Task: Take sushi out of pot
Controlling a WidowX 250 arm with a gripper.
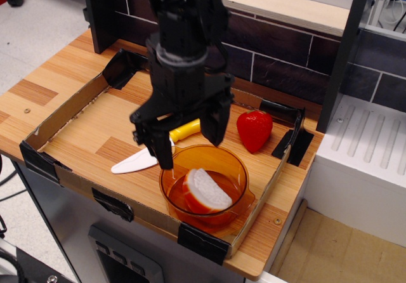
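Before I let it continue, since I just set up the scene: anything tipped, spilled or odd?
Nothing stands out. The sushi lies inside the upright pot, and the open gripper hangs above it.

Evenly lit indoor view, bright and mostly sharp.
Soft overhead light; the pot (204, 183) shows small glints on its rim, faint shadows fall on the surface (95, 127) beside it.

knife (136, 162): yellow handle partly hidden behind the black fingers (165, 153) | pot (236, 169): far-left rim partly covered by one finger | arm: upper part cut off by the top edge | worktop (38, 92): left corner cut off
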